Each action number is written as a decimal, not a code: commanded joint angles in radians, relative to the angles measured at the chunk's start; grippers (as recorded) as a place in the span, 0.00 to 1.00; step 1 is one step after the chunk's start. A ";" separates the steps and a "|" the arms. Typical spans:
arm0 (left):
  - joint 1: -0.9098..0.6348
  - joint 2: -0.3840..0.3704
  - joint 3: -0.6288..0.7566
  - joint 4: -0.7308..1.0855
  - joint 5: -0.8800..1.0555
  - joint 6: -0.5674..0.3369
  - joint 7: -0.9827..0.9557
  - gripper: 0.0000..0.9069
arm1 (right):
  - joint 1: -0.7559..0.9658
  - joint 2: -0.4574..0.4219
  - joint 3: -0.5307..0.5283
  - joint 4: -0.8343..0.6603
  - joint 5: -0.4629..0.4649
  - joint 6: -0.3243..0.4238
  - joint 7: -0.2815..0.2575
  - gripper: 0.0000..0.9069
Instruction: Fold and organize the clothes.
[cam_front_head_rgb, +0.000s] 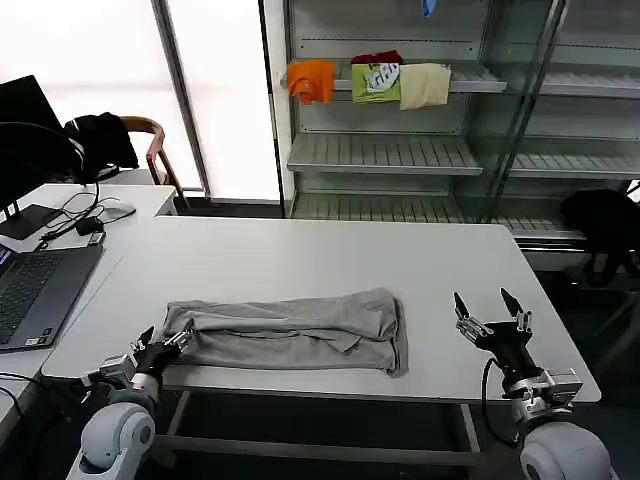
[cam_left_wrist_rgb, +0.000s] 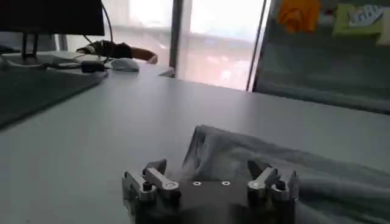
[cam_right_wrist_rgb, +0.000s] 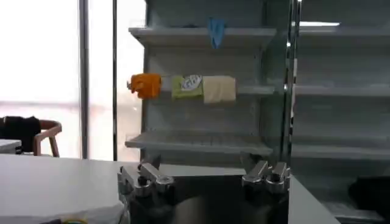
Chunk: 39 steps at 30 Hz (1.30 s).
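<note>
Where the white table (cam_front_head_rgb: 330, 250) nears its front edge, the grey shirt (cam_front_head_rgb: 290, 332) lies folded into a long, rumpled band. Bare tabletop stretches behind it. Left gripper (cam_front_head_rgb: 163, 348), jaws spread, sits at the shirt's left end; right gripper (cam_front_head_rgb: 492, 318), jaws released, stands well apart to its right. Behind the table, a shelf (cam_front_head_rgb: 400, 88) holds orange, green and cream garments.

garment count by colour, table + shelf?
Grey shirt on the table: 1
Orange garment on the shelf: 1
Green garment on the shelf: 1
Cream garment on the shelf: 1
Red garment, behind the green one: 1
Total: 5
</note>
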 joint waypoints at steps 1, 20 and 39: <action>-0.006 -0.022 0.004 0.060 -0.040 -0.024 0.038 0.02 | -0.011 0.001 0.029 -0.001 0.002 0.021 -0.016 1.00; -0.030 -0.023 0.023 0.004 -0.044 -0.058 0.019 0.00 | 0.006 0.007 0.019 -0.001 -0.001 0.024 -0.006 1.00; -0.127 0.339 -0.306 0.124 -0.236 -0.011 0.027 0.00 | 0.046 0.007 -0.007 -0.001 0.000 0.012 -0.003 1.00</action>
